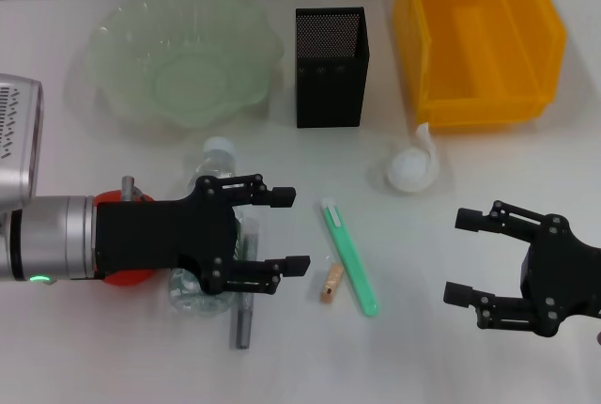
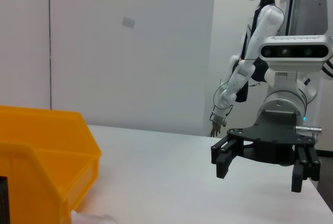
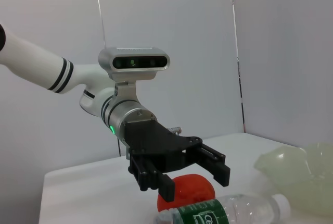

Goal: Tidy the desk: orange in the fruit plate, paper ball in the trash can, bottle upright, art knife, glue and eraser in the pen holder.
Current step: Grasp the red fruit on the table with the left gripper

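Nearest the robot: one left gripper (image 1: 282, 232) and one right gripper (image 1: 466, 256), both horizontal above the table, fingers spread wide, holding nothing. Beneath the left gripper lie one orange (image 3: 187, 190) and one bottle (image 1: 211, 174) on its side (cap pointing away from the robot), with one glue (image 1: 244, 315) stick alongside. Centre: one eraser (image 1: 330, 283) just beside one art knife (image 1: 349, 256). Farther: one paper ball (image 1: 412, 167). At the back: one fruit plate (image 1: 185, 52), one pen holder (image 1: 331, 66), one trash can (image 1: 477, 36).
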You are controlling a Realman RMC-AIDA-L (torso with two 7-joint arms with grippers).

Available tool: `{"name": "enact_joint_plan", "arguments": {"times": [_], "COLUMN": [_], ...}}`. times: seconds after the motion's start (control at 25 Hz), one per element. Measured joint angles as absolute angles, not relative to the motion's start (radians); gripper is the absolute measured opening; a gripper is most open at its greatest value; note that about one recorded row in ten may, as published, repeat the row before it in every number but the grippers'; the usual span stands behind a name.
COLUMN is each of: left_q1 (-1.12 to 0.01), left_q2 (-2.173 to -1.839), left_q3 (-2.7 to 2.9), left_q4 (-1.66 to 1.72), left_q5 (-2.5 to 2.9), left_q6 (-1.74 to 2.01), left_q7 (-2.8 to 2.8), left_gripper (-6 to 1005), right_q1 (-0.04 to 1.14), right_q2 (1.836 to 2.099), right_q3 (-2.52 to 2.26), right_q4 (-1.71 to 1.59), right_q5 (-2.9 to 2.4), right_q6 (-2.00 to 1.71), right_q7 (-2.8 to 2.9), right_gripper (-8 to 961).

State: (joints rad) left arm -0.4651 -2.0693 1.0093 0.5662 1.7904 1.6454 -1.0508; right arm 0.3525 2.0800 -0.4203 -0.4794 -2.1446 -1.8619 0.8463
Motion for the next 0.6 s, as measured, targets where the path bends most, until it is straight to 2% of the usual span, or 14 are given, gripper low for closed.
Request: {"name": "enact_joint_plan", "arguments": {"times": [0.44,0.6], "left_q1": [-0.449,-0.338], "left_q2": [-2.066,-2.059], "left_q3": [0.991,0.81], "left_q4": [0.593,0.682], "left_q5": [1.787,1.786], "left_q6": [1.68,1.704], "left_q7": [-1.048,-1.061], "left_gripper": [776,773], "right_q1": [0.348,0.344], "right_q2": [2.081,2.081], "right_q3": [-0.42,-0.415], "right_q4": [-0.478,-0.475], "right_q5": [-2.144,-2.144], "right_q6": [-1.856,-1.85], "right_q7": [0.849,0.851], "right_gripper": [831,831]}}
